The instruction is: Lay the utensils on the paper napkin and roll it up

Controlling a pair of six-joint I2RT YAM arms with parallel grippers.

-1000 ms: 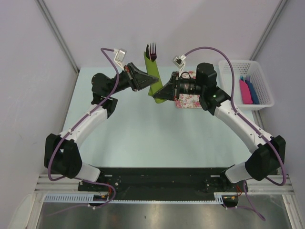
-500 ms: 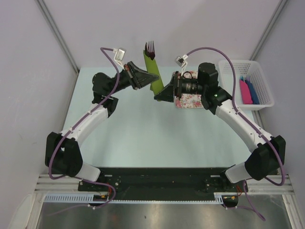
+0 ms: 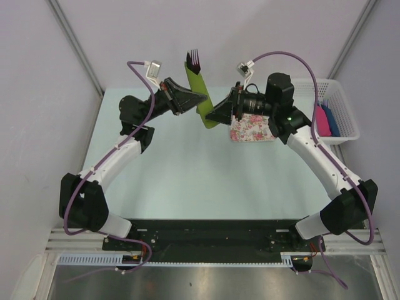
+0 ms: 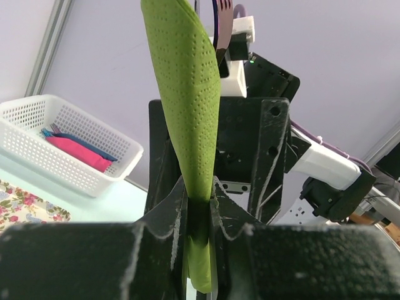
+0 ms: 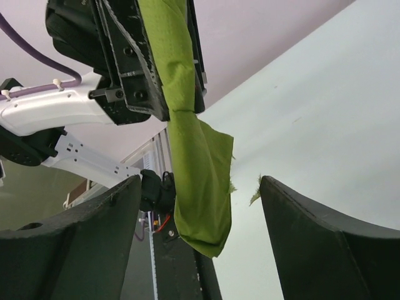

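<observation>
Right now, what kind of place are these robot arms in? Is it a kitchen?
Probably not a kitchen. It looks like a robot test booth: plain pale walls box in one small table, and the left arm and right arm are bolted to a black base plate.

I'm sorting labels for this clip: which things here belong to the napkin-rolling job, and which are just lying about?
Job: rolled green napkin, clamped in the left gripper; purple fork poking out its top; right gripper, open around its lower end.
Lying about: floral mat; white basket; pink and blue pieces inside it.
</observation>
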